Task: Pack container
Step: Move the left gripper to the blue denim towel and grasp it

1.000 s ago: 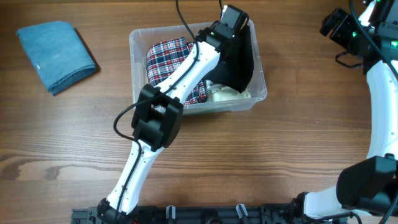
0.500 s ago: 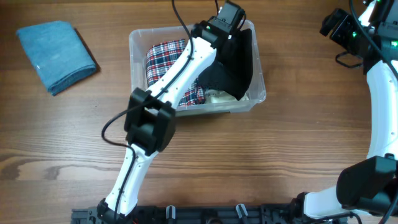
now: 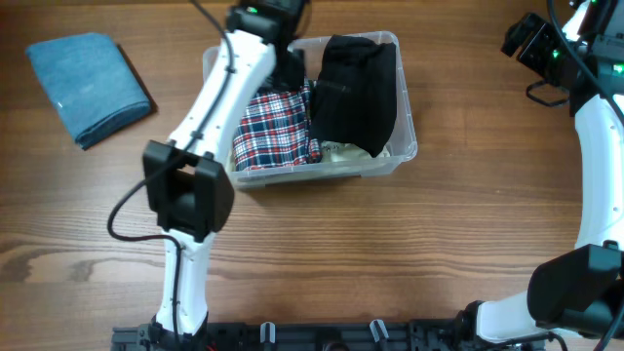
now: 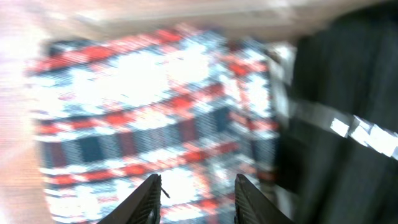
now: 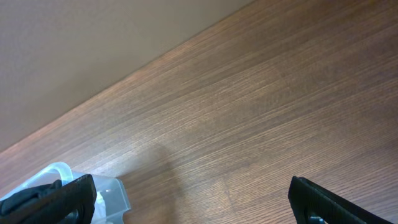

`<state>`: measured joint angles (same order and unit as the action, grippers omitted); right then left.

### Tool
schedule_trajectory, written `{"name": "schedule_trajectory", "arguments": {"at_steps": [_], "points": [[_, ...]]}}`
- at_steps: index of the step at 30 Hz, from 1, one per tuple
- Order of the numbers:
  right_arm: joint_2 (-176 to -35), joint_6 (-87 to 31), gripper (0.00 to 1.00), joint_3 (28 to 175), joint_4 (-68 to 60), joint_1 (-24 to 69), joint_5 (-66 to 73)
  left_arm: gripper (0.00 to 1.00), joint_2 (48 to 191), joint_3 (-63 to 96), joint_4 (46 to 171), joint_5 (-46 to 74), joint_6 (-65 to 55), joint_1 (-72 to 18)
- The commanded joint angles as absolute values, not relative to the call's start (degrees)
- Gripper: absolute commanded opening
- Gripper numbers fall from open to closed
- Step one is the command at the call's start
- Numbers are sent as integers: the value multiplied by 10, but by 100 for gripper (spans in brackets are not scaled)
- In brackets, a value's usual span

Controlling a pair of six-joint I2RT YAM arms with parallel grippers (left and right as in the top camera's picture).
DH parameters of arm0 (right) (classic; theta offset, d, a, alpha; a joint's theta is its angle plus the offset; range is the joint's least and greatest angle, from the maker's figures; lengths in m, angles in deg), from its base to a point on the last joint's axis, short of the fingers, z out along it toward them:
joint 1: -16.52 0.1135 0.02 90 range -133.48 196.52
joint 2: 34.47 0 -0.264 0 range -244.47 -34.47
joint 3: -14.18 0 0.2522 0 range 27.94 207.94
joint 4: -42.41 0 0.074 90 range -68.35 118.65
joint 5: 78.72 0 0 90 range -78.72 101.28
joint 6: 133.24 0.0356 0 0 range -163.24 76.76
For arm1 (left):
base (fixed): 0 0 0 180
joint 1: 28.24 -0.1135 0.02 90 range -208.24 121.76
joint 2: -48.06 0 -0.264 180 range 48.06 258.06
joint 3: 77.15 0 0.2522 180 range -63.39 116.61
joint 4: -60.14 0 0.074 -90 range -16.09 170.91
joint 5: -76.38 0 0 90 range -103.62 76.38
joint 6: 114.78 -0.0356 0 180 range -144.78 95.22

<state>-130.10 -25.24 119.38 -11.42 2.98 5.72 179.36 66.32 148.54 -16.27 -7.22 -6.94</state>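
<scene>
Your left gripper (image 4: 198, 200) hangs over the container (image 3: 409, 109), fingers spread with nothing between them; the left wrist view is blurred. Below the fingers lies a red, white and navy plaid cloth (image 4: 143, 118), and a black garment (image 4: 348, 112) sits just to its right.

Your right gripper (image 5: 193, 208) is well apart from the box, near the table's far right edge. Its fingers are set wide and it holds nothing.

Container: clear plastic, standing on the table (image 3: 439, 244) at the centre, towards the far edge. The plaid cloth fills its left half and the black garment its right half. A pale item (image 3: 343, 151) shows beneath them at the near wall.

Surface: brown wood-grain top, with the grain running left to right. A folded blue cloth (image 3: 88, 86) lies at far left, well apart from the box.

Room: a plain tan wall (image 5: 93, 37) runs behind the table in the right wrist view.
</scene>
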Motion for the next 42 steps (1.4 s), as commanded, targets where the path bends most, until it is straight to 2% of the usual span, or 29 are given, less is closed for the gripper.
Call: {"name": "schedule_trajectory", "arguments": {"at_steps": [1, 10, 17, 25, 30, 31, 34, 38, 42], "points": [[-1306, -247, 100, 1197, -113, 31, 52, 38, 1788, 659, 1459, -166, -61, -113], [-1306, -247, 100, 1197, -113, 31, 52, 39, 1855, 659, 1394, -173, -63, -179], [-1306, -246, 100, 1197, -113, 31, 52, 42, 1872, 659, 1294, -195, -81, -198], [-1306, -247, 100, 1197, -113, 31, 52, 44, 1858, 660, 1325, -186, -80, -191], [-1306, -246, 100, 1197, -113, 31, 52, 57, 1763, 660, 1388, -154, -81, -186], [-1306, -246, 100, 1197, -113, 31, 52, 64, 1727, 660, 1413, -156, -97, -188], [-1306, -246, 100, 1197, -113, 31, 52, 100, 1659, 660, 1454, -182, -141, -201], [-1306, -247, 100, 1197, -113, 31, 52, 100, 1646, 660, 1442, -188, -141, -264], [-1306, -247, 100, 1197, -113, 31, 52, 100, 1677, 660, 1371, -186, -142, -351]]}}
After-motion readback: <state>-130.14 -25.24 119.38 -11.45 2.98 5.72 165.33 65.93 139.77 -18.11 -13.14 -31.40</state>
